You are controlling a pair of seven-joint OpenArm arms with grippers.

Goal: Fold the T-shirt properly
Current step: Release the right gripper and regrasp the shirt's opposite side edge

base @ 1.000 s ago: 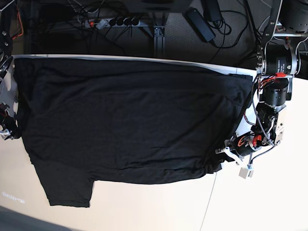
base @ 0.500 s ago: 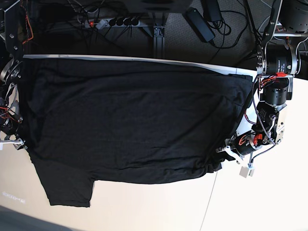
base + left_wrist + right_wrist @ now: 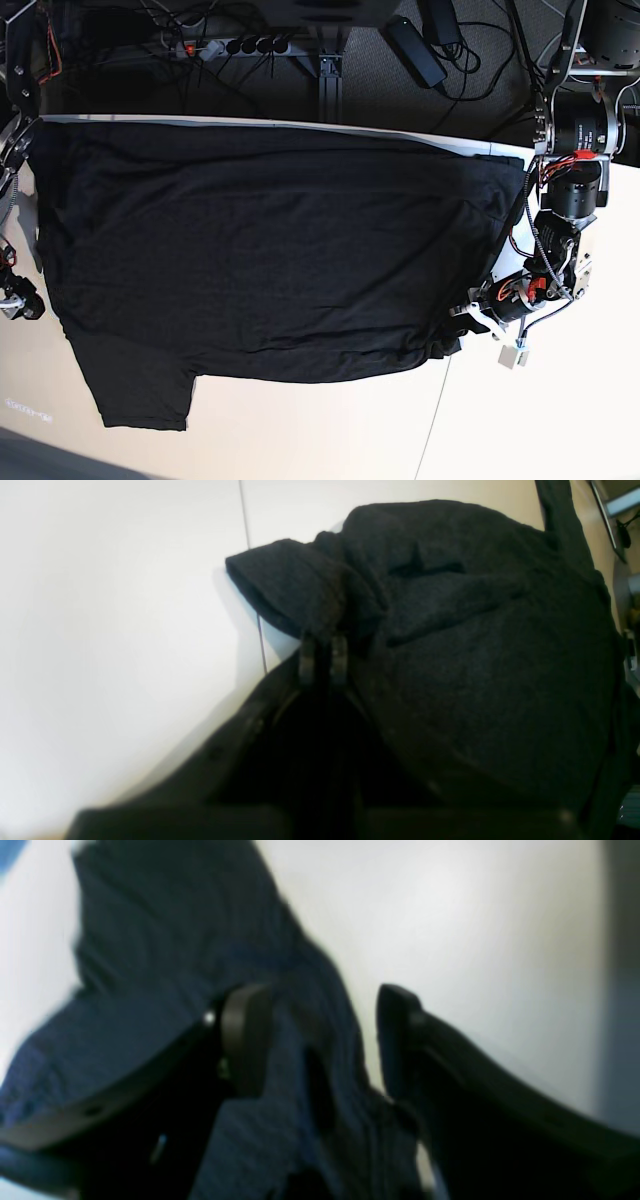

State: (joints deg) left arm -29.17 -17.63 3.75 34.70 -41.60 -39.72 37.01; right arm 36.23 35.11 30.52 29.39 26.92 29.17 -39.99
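Note:
The black T-shirt (image 3: 270, 240) lies spread flat over most of the table, one short sleeve (image 3: 140, 390) pointing to the front left. No graphic or label shows. My left gripper (image 3: 455, 335) is at the shirt's front right corner. In the left wrist view it (image 3: 322, 652) is shut on a bunched fold of the fabric (image 3: 450, 630). My right gripper (image 3: 18, 300) is at the shirt's left edge. In the blurred right wrist view it (image 3: 320, 1040) is open, with shirt fabric (image 3: 175, 965) lying between its fingers (image 3: 245, 1035).
The cream table top (image 3: 330, 430) shows in front of the shirt, with a seam line (image 3: 437, 415) on it. A power strip and cables (image 3: 235, 45) lie on the floor behind the table's far edge. The left arm's motors (image 3: 575, 160) stand at the right edge.
The right arm on the left side of the base view has shifted, leaning in over the shirt's edge and then drawing back lower. The left arm and the shirt have hardly moved.

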